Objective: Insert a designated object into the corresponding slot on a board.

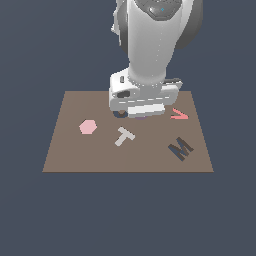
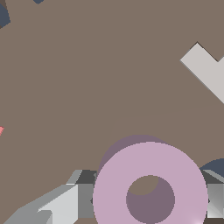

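Our gripper (image 2: 150,205) is closed on the lilac ring (image 2: 150,175), holding it low over the board (image 1: 75,150); the navy ring slot (image 2: 216,168) lies just beside it, partly hidden.

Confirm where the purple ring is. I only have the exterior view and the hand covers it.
Observer: Wrist view shows the lilac ring between the gripper fingers, one at each side.
Operator: Lifted?
Observer: Seems so.
Operator: Slot nearby?
Observer: A navy shape peeks out just behind the ring; likely the slot, mostly hidden.
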